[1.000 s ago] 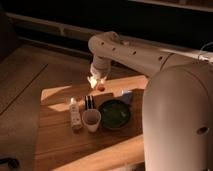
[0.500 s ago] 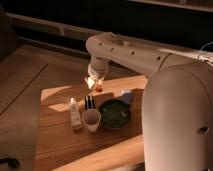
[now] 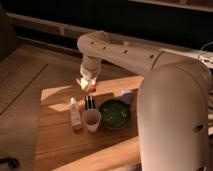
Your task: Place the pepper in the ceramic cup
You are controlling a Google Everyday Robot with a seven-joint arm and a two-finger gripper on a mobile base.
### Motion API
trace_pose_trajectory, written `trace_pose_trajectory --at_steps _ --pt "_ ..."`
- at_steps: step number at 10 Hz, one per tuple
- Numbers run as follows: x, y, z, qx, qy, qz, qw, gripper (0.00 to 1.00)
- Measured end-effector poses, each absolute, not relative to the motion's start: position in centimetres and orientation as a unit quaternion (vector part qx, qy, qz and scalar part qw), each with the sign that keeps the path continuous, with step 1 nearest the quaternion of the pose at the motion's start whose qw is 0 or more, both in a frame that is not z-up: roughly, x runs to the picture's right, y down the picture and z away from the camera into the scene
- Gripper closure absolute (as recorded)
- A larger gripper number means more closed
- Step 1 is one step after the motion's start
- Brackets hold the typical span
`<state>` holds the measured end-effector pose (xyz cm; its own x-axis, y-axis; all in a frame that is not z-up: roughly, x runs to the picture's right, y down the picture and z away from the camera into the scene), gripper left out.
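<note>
Pincer grips rounded pepper (red-orange) near tapered ceramic cup.

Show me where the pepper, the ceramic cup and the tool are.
pepper (image 3: 83,82): camera view, its red-orange body at the tool's tip.
ceramic cup (image 3: 91,122): camera view, its front wall.
tool (image 3: 87,86): camera view, its tip, up behind the cup, gripping the pepper.

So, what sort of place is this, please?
Probably a dim indoor room set up like a kitchen: a wooden tabletop carries a small white ceramic cup and a wide dark green bowl; the gripper hangs at its far edge, by the small red-orange pepper.
</note>
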<state>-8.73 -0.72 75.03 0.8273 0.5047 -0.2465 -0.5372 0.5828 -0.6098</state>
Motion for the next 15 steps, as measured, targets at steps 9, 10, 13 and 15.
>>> trace_pose_trajectory --at_steps 9,10,13,15 --pt "-11.5 8.5 72.4 -0.424 0.027 0.223 0.877 0.95" --pt "-11.6 9.4 72.2 -0.428 0.031 0.221 0.876 0.95" --pt "-11.0 10.7 71.9 -0.436 0.041 0.224 0.871 0.95" --pt "-11.1 10.7 71.8 -0.436 0.041 0.223 0.871 0.95"
